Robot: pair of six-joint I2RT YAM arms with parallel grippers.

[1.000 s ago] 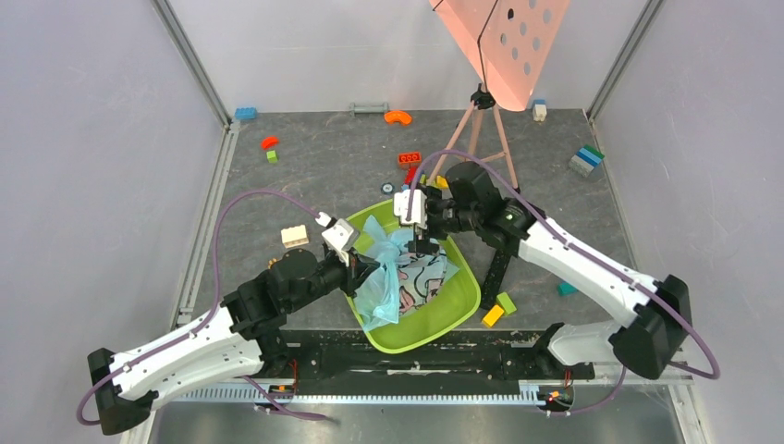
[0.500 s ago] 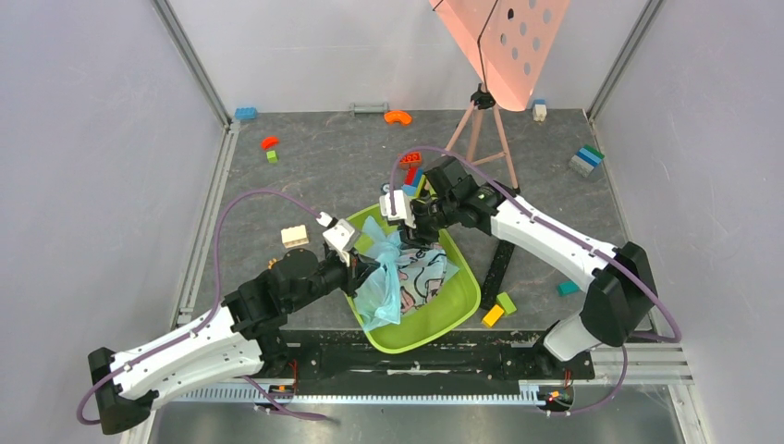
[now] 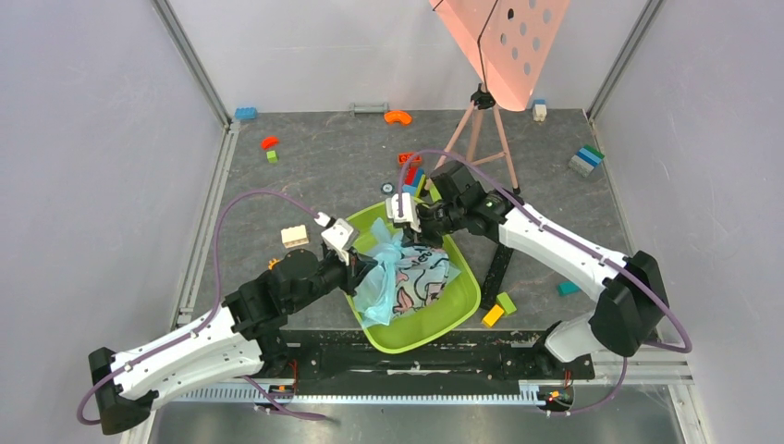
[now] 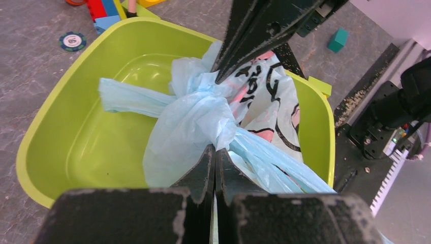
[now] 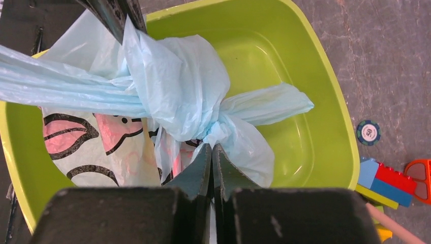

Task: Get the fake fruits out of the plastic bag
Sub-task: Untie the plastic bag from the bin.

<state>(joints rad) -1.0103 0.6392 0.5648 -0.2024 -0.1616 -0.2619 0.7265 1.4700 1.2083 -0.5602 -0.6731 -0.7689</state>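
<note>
The light-blue plastic bag with cartoon prints lies tied in the lime-green tub. My left gripper is shut on a stretched handle of the plastic bag, just below the knot. From the far side, my right gripper is shut on the knot of the plastic bag, its fingertips pinching the film. The two grippers face each other across the knot. The fake fruits are hidden inside the bag.
Red and blue toy blocks lie just behind the tub, and yellow and green ones to its right. A tripod with a pink panel stands behind. A white brick lies left of the tub and a poker chip behind it.
My right gripper has come down onto the knot and shut on it. The bag has bunched up and lifted slightly between the grippers. The left arm has stayed put.
</note>
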